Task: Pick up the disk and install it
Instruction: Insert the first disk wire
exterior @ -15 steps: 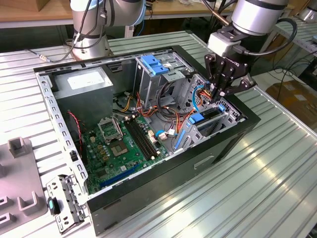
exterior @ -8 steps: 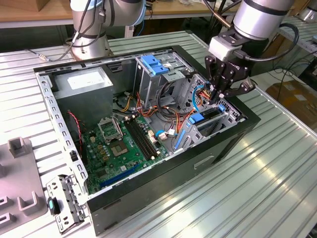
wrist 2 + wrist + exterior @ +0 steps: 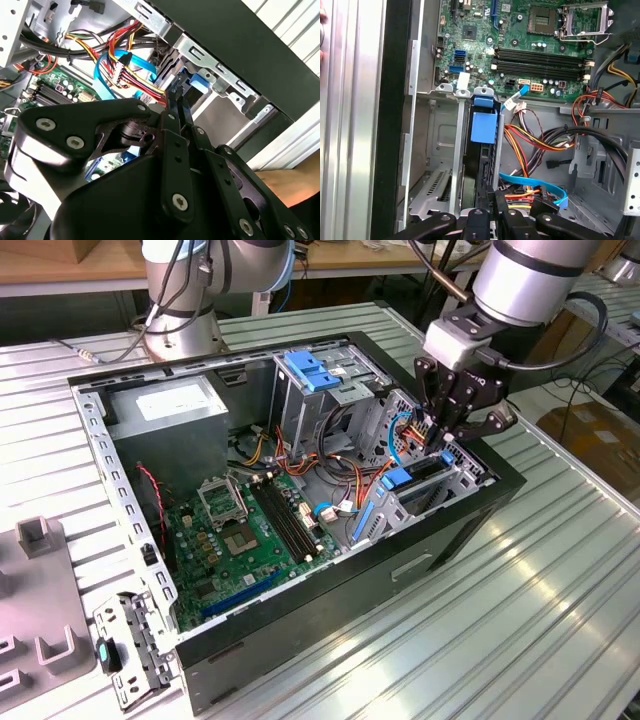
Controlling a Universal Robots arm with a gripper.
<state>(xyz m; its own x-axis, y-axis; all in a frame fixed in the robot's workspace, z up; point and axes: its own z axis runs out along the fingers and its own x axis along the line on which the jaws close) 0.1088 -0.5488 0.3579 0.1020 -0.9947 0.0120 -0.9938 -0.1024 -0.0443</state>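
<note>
Gripper (image 3: 447, 443) reaching into open computer case (image 3: 480, 515) — fingers closed on cable connector beside upright disk (image 3: 481, 150) sitting in drive bay.

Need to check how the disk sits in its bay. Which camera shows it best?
The first wrist view: the disk stands on edge in the drive cage, blue rail visible. The exterior view shows its blue end beside the gripper. The second wrist view gives a sliver behind the gripper.
</note>
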